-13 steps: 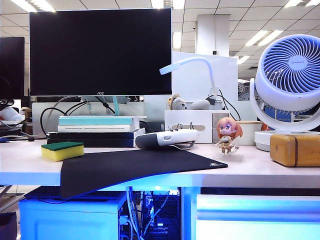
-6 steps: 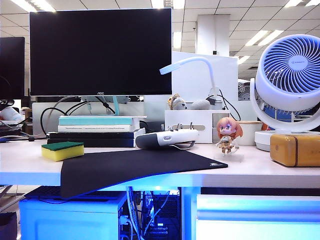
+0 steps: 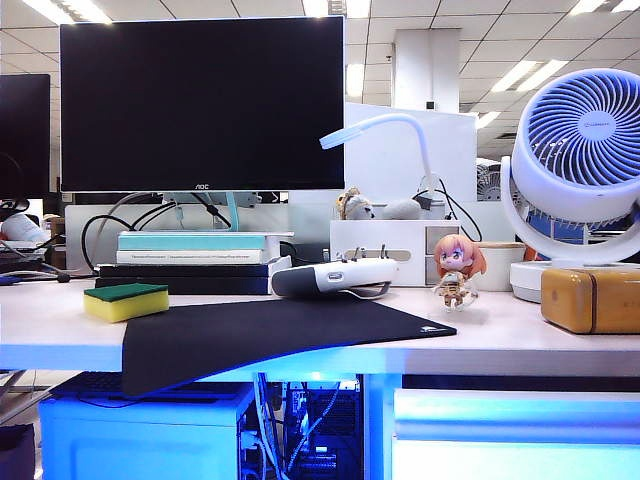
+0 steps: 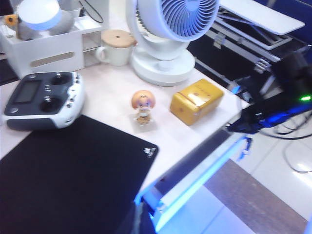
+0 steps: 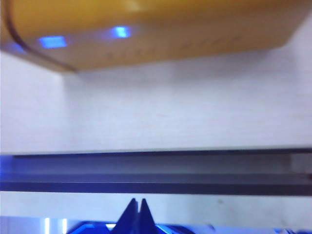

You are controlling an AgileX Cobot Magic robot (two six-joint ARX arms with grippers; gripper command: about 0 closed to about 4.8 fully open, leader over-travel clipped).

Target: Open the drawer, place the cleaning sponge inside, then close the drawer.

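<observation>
Both grippers shut, right gripper (image 5: 137,207) by drawer (image 3: 515,432)

Open-plan office: a desk (image 3: 560,345) with a black monitor (image 3: 200,105), desk fan (image 3: 580,140) and mouse mat (image 3: 270,335), under a tiled ceiling with strip lights (image 3: 530,75)

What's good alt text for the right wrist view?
The right gripper, jaws shut into a dark point, faces the edge of the white desk at close range. A blurred yellow-orange box sits on the desktop just beyond; nothing is held.
</observation>
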